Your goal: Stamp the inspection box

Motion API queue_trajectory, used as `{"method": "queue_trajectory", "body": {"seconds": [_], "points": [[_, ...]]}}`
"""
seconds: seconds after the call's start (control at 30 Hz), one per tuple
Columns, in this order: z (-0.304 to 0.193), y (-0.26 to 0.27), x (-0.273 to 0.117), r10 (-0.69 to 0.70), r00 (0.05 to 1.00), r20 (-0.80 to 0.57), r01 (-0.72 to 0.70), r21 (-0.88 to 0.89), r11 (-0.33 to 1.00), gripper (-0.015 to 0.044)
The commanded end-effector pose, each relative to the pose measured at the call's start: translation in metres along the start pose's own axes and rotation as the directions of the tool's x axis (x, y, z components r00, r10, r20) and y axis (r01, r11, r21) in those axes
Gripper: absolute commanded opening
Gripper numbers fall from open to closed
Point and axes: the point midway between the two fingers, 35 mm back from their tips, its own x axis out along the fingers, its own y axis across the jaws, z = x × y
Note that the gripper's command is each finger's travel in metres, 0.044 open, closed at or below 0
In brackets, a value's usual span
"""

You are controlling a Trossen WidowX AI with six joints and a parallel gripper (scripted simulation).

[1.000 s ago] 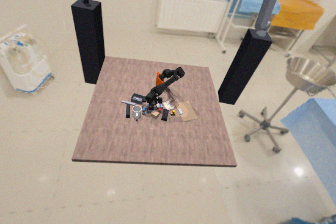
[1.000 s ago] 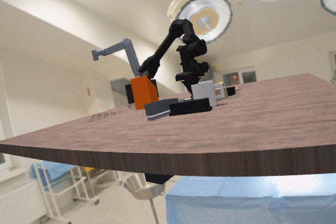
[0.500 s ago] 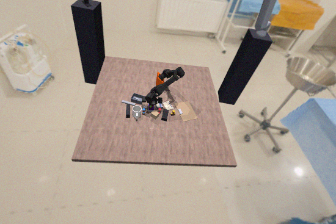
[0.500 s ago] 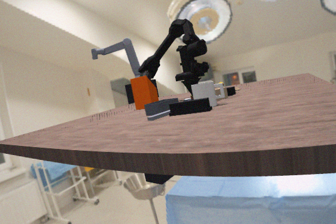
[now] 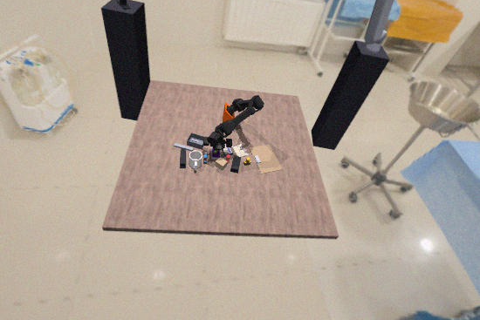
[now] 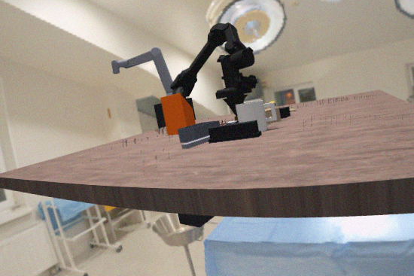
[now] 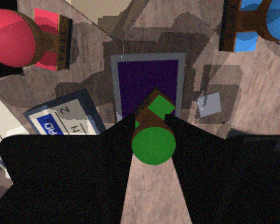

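Observation:
My gripper (image 7: 149, 119) is shut on the green stamp (image 7: 153, 145), with its round green knob toward the wrist camera. The stamp's brown and green lower end shows over the near half of the purple ink pad (image 7: 142, 75) (image 5: 216, 153); whether it touches the pad I cannot tell. No PASS lettering is readable on it. A cream card (image 5: 240, 150) with small marks lies to the right of the pad in the top view; its inspection box cannot be made out. In the exterior view the fingertips are low, partly behind the mug.
A red stamp (image 7: 17, 39) (image 5: 228, 156) and a blue stamp (image 7: 246, 42) (image 5: 205, 158) flank the pad. A dark-framed labelled block (image 7: 65, 117) lies close beside it. A mug (image 5: 195, 160) (image 6: 250, 114), wooden block (image 5: 221, 163), black bars and an orange block (image 6: 175, 114) stand around.

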Motion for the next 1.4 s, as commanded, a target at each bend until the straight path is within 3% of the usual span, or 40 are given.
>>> {"method": "queue_trajectory", "body": {"seconds": [0.0,1.37], "points": [[0.001,-0.001,-0.003,0.0,1.0,0.005,0.0,-0.004,1.0,0.0],[0.003,0.013,-0.053,-0.006,1.0,0.005,0.006,-0.059,0.998,0.0]]}}
